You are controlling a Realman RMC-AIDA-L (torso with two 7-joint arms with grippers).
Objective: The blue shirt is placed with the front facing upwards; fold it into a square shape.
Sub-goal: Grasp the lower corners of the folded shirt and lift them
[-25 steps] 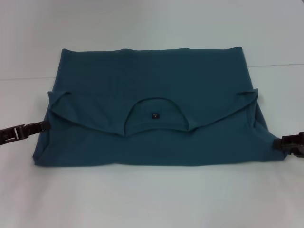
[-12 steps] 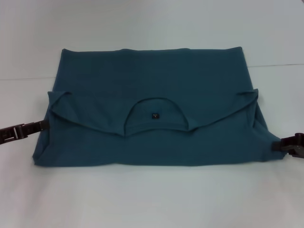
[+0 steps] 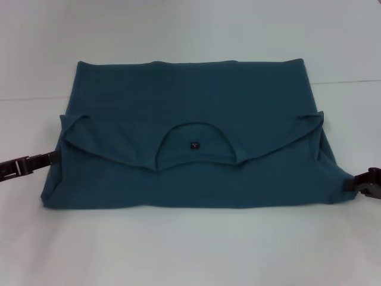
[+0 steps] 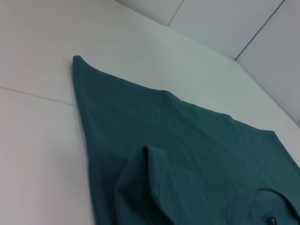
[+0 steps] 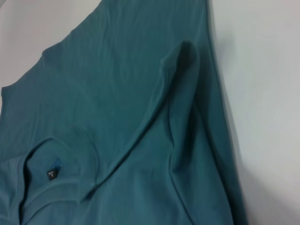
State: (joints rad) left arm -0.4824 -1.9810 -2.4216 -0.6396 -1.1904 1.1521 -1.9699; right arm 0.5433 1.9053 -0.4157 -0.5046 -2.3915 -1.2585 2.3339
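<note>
Blue shirt folded on the table, grippers at its sides

Blue shirt [image 3: 190, 134] lies flat on the white table [image 3: 190, 250], collar part folded forward, neck label [image 3: 194, 145] visible. Left gripper [image 3: 52, 158] touches its left edge, right gripper [image 3: 351, 182] its right corner; for both I cannot tell whether the fingers are apart.

Your left gripper [image 3: 52, 157] lies low at the left edge of the head view, reaching inward almost level. Your right gripper [image 3: 351, 183] sits low at the right edge, pointing inward. For both I cannot tell whether the fingers are apart.
</note>
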